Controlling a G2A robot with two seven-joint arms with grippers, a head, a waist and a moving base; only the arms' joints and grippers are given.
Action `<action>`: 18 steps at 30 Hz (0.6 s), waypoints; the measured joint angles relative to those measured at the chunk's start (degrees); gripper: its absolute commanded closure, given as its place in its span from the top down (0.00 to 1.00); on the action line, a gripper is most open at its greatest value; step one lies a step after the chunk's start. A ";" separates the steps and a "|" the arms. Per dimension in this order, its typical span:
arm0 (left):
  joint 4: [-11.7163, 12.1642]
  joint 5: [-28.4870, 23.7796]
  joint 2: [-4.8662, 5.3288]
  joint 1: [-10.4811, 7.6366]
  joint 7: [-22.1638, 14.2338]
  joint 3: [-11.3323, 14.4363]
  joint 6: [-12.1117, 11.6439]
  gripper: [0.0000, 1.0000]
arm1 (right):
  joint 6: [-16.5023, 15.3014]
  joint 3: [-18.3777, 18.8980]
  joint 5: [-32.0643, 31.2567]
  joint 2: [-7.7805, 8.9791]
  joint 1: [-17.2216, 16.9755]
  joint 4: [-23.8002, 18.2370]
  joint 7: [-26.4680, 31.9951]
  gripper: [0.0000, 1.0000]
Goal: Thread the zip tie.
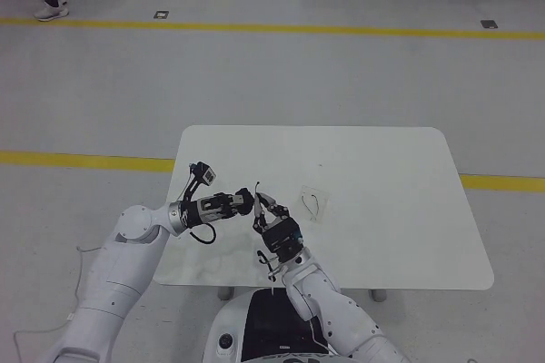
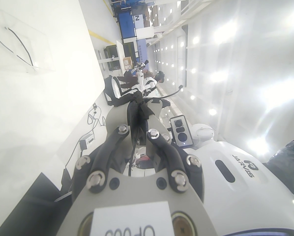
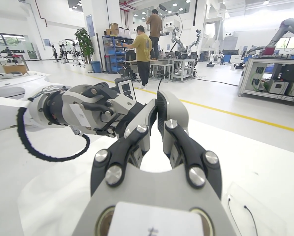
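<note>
A thin black zip tie (image 3: 161, 79) sticks up from the tips of my right gripper (image 3: 157, 99), which is shut on it above the table's near left part. My left gripper (image 2: 138, 104) comes in from the left and meets it tip to tip, also shut, with a black strap running back between its fingers. The tie's free end (image 2: 172, 94) curves out beyond the left fingertips. From above, the left gripper (image 1: 249, 201) and the right gripper (image 1: 263, 205) touch, with the zip tie (image 1: 257, 188) rising between them.
A clear flat tray (image 1: 315, 201) with spare black zip ties lies on the white table (image 1: 391, 181) just right of the grippers; it is also seen as the tray (image 2: 19, 45) and the tray (image 3: 250, 212). The table's front edge is near.
</note>
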 measured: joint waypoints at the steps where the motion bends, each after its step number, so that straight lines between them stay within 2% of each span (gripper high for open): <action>1: 0.00 0.00 0.00 0.00 0.00 0.00 0.00 0.00 | -0.04 -0.02 -0.02 0.00 0.03 0.08 0.04 0.00; 8: 0.00 0.00 0.00 0.00 0.00 0.00 0.00 0.00 | -0.02 -0.05 0.07 0.01 0.03 0.26 0.04 0.00; 9: 0.00 0.00 0.00 0.00 0.00 0.00 0.00 0.00 | 0.00 -0.04 0.08 0.01 0.00 0.25 0.04 0.34; 10: 0.00 0.00 0.00 0.00 0.00 0.00 0.00 0.00 | 0.02 0.00 0.15 0.02 -0.06 0.19 0.04 0.49; 11: 0.00 0.00 0.00 0.00 0.00 0.00 0.00 0.00 | -0.01 0.02 0.30 0.03 -0.13 0.06 0.02 1.00; 18: 0.00 0.00 0.00 0.00 0.00 0.00 0.00 0.00 | -0.13 0.72 -0.60 0.40 -1.14 -1.92 -0.54 1.00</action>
